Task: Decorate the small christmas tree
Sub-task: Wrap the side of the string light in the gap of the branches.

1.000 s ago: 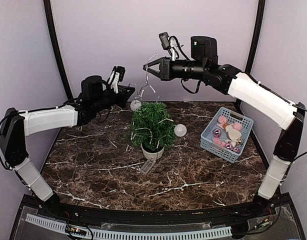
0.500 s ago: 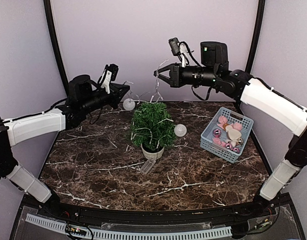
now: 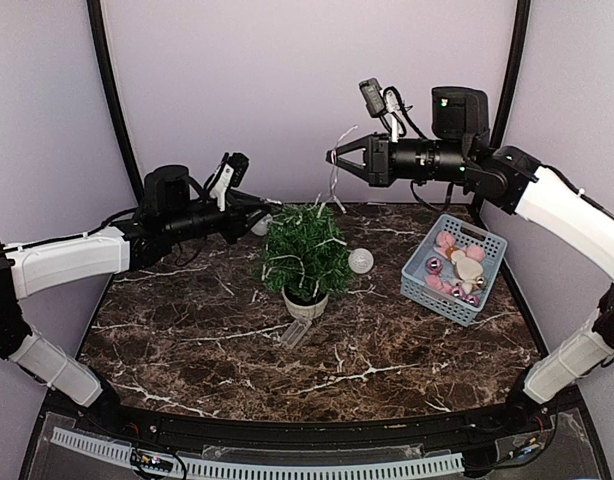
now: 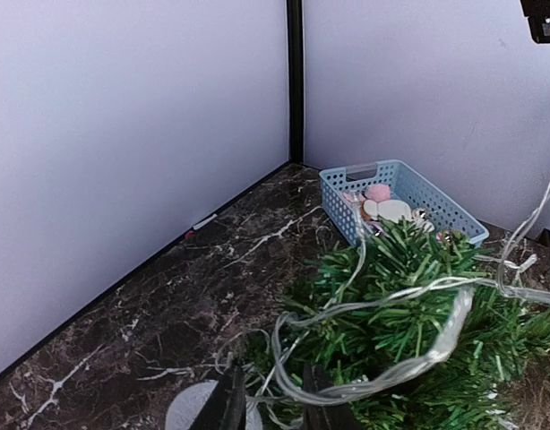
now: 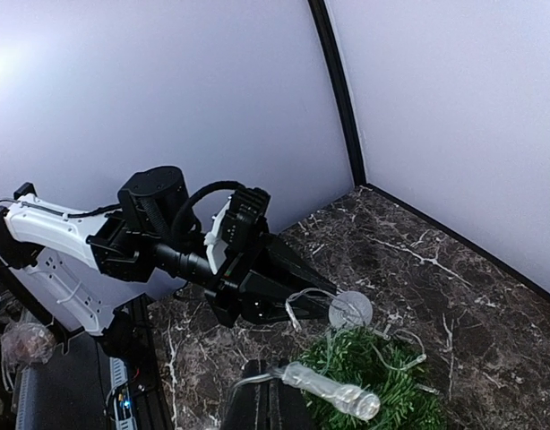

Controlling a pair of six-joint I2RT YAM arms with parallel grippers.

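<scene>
Mid-table [image 3: 187, 330]: small christmas tree [image 3: 305, 252]. Draped over it, light string [image 3: 332, 190], running up to right gripper [image 3: 337, 158] above and behind. Left gripper [image 3: 262, 215] just behind-left of tree, beside a ball [image 5: 349, 309]. Second ball [image 3: 360, 261] just right of tree; basket [image 3: 427, 290] further right. Tube [image 3: 295, 333] before the pot [image 3: 305, 303].

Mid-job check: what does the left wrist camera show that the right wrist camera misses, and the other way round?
Left wrist only: the pale blue plastic basket of ornaments beyond the tree. Right wrist only: the black-and-white left arm, extended toward the tree. Both: the top of the small dark-green christmas tree and the clear light string draped over it.
</scene>
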